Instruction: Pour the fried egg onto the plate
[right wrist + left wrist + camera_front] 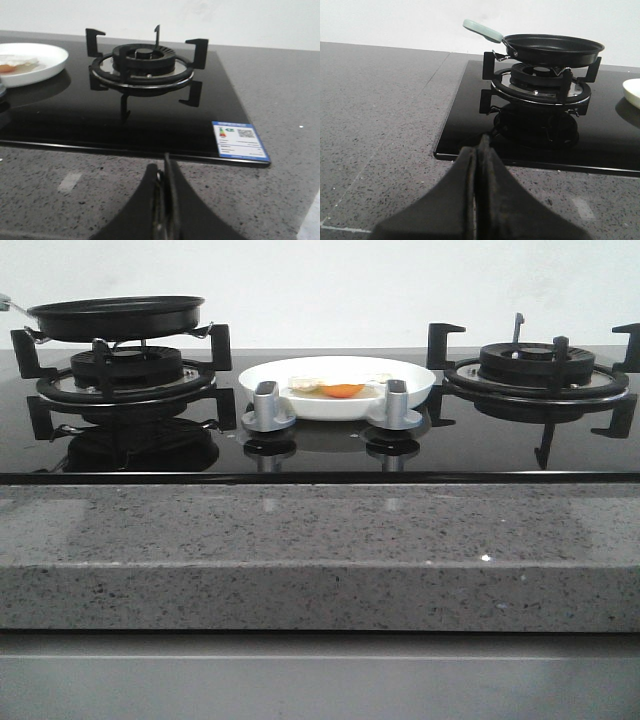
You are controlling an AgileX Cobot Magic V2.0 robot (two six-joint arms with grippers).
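Ahead of the left gripper [478,150], fingers pressed together on nothing, the black frying pan [551,48] sits empty on its burner – its job looks finished. The fried egg [340,389] lies on the white plate [415,392] between the burners, ahead-left of the right gripper [165,170], likewise clenched empty and parked short of the right burner [144,62].

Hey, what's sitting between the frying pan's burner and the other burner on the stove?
In the front view, the plate with the fried egg lies between them on the black glass, with two silver knobs just in front of it.
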